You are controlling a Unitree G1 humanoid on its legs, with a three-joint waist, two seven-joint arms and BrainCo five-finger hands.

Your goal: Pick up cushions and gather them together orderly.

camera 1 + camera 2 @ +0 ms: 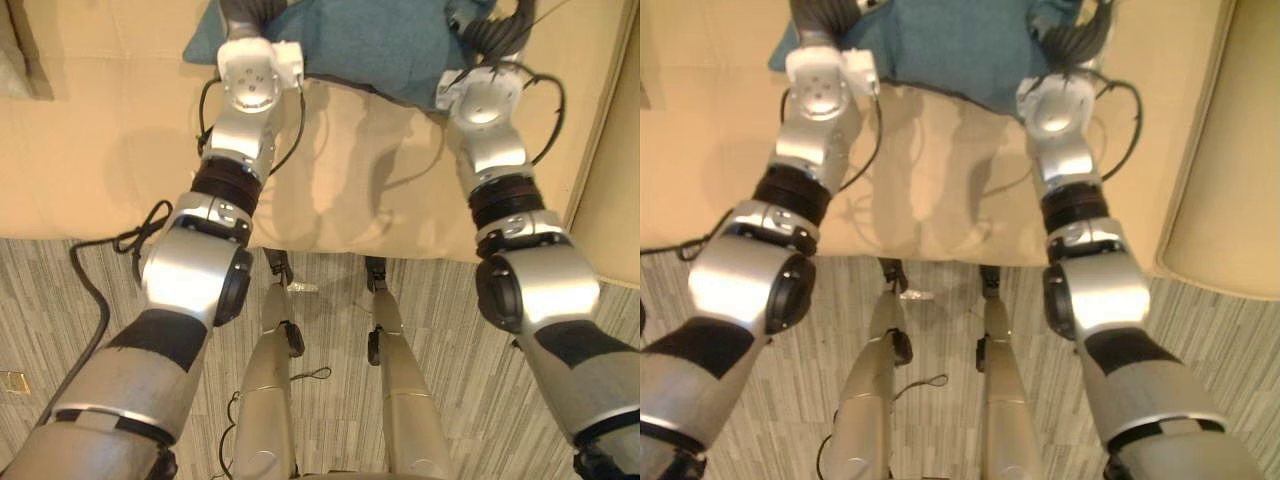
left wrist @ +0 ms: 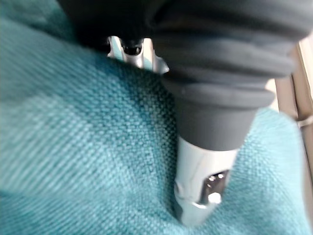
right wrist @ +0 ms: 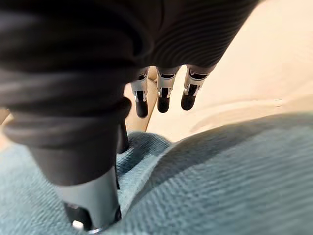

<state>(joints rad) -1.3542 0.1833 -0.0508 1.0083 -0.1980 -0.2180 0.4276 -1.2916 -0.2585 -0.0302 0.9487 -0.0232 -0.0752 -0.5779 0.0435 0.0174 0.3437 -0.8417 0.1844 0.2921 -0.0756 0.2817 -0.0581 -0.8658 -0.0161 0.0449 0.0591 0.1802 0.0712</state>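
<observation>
At the far left of the beige sofa (image 1: pixel 100 150) lies a pale padded shape (image 1: pixel 12 55), cut off by the frame's edge and too partial to name. The sofa's seat spreads wide and flat, and below its front edge runs grey striped carpet (image 1: pixel 60 330).

The teal cushion (image 1: pixel 370 45) lies flat on the seat at the far side from the robot, with both arms stretched out to it, one at each end. The left hand (image 2: pixel 201 183) is at the cushion's left end. Its wrist view has the woven teal cloth all round it and the thumb sunk into a dent in the fabric; whether this hand actually grips the cushion I cannot tell (the cloth hides the rest of it).

The right hand (image 3: pixel 93 198) is at the cushion's right end. Its thumb presses down into the teal cloth near the edge, making a dimple, while its fingers (image 3: pixel 165 95) hang straight and loose in a row past the cushion's edge, above bare sofa and not touching the cloth. So this hand is spread open, with nothing pinched between thumb and fingers.

Further right, a narrow dark seam divides the seat from another beige upholstered section (image 1: pixel 1230 170)
</observation>
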